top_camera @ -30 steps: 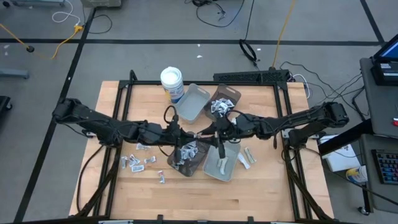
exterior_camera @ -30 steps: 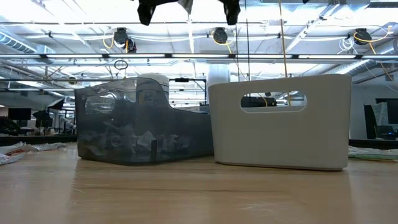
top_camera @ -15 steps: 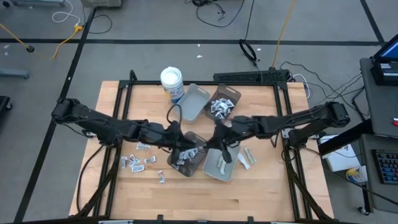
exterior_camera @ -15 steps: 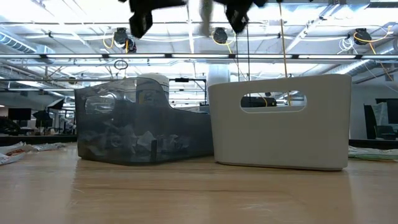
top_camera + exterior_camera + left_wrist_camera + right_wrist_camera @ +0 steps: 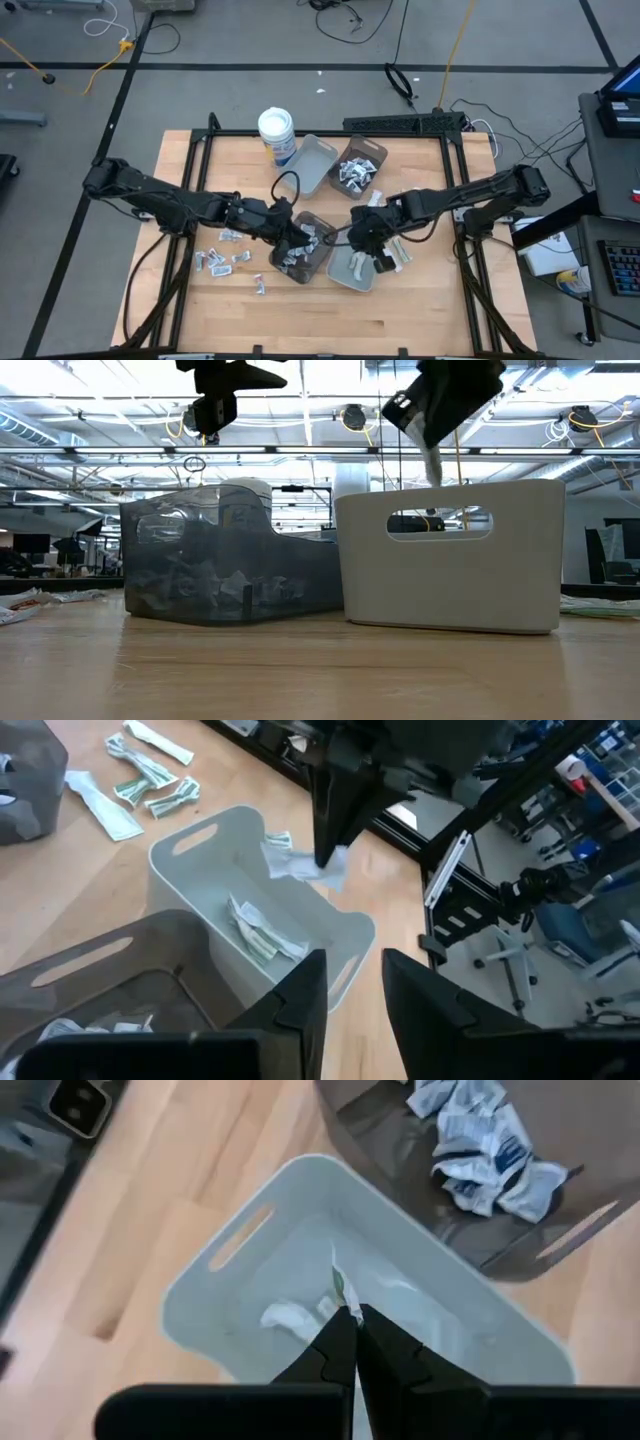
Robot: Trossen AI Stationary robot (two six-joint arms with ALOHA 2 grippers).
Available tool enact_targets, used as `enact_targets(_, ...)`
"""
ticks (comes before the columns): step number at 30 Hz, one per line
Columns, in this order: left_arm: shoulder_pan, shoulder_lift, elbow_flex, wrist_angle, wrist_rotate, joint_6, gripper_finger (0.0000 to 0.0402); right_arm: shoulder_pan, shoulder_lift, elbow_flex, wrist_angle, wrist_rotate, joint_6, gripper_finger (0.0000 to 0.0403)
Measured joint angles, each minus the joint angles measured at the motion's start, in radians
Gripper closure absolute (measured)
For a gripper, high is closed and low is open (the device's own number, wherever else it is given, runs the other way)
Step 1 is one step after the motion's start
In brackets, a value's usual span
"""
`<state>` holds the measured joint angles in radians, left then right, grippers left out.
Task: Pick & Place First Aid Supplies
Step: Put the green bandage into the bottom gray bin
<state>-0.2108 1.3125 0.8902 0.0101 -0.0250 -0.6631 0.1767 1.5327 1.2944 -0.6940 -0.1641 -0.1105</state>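
My right gripper (image 5: 368, 243) hangs above the light grey tray (image 5: 350, 274), shut on a pale narrow strip (image 5: 435, 460) that dangles over the tray's top edge (image 5: 450, 485). More strips lie on this tray's floor (image 5: 255, 930). My left gripper (image 5: 290, 233) hovers open over the dark see-through tray (image 5: 318, 262) beside it, touching nothing. A heap of small white and bluish packets (image 5: 490, 1140) rests on the dark tray's floor. Loose packets (image 5: 222, 258) lie flat on the table to the left, and pale strips (image 5: 400, 255) lie right of the light tray. My right gripper pinches the pale strip by its upper end (image 5: 340, 1292) between its two fingertips (image 5: 335, 1342), coming from above and pointing down. The strip is lifted clear and hangs below the fingers over the inside of the light grey tray (image 5: 230, 1250), touching nothing else.
A white tub with a blue label (image 5: 277, 130) stands toward the far edge. Beside it are a grey tray (image 5: 312, 165) and a brown tray holding packets (image 5: 357, 165). A black frame (image 5: 200, 150) runs round the table. Bare wood (image 5: 330, 320) lies along the near edge.
The two grippers were close together between the trays and have parted. My right gripper has moved toward the near edge and down, carrying the strip to above the light grey tray. My left gripper has drawn slightly back over the dark tray.
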Motion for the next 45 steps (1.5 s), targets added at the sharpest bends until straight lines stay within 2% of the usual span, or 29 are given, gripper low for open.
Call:
enact_targets(3,0.000,0.000,0.000,0.000,0.000,0.003,0.0298,0.014,0.004,0.002,-0.032,0.038,-0.005,0.0402)
enact_targets(9,0.000,0.000,0.000,-0.001,0.002,0.003,0.0298,0.072,0.040,-0.078,-0.005,0.181,-0.030,0.0403)
enact_targets(16,0.000,0.000,0.000,-0.009,0.002,0.033,0.0298,0.120,0.138,-0.125,0.121,0.215,-0.077,0.0403)
enact_targets(21,0.000,0.000,0.000,-0.025,0.002,0.024,0.0298,0.140,0.182,-0.123,0.115,0.218,-0.128,0.0395)
enact_targets(24,0.000,0.000,0.000,-0.022,0.001,0.014,0.0298,0.140,0.174,-0.123,0.129,0.204,-0.130,0.0367)
enact_targets(28,0.000,0.000,0.000,-0.012,-0.002,0.018,0.0298,0.137,0.143,-0.123,0.148,0.160,-0.142,0.0307)
enact_targets(32,0.000,0.000,0.000,-0.008,-0.002,0.026,0.0288,0.137,0.110,-0.123,0.166,0.208,-0.139,0.0242)
enact_targets(35,0.000,0.000,0.000,-0.007,-0.002,0.026,0.0260,0.132,0.097,-0.122,0.183,0.251,-0.133,0.0206)
enact_targets(39,0.000,0.000,0.000,-0.010,-0.007,0.040,0.0211,0.122,0.063,-0.122,0.223,0.271,-0.016,0.0177)
enact_targets(45,0.000,0.000,0.000,-0.007,-0.006,0.066,0.0162,0.110,0.011,-0.123,0.264,0.268,0.151,0.0168)
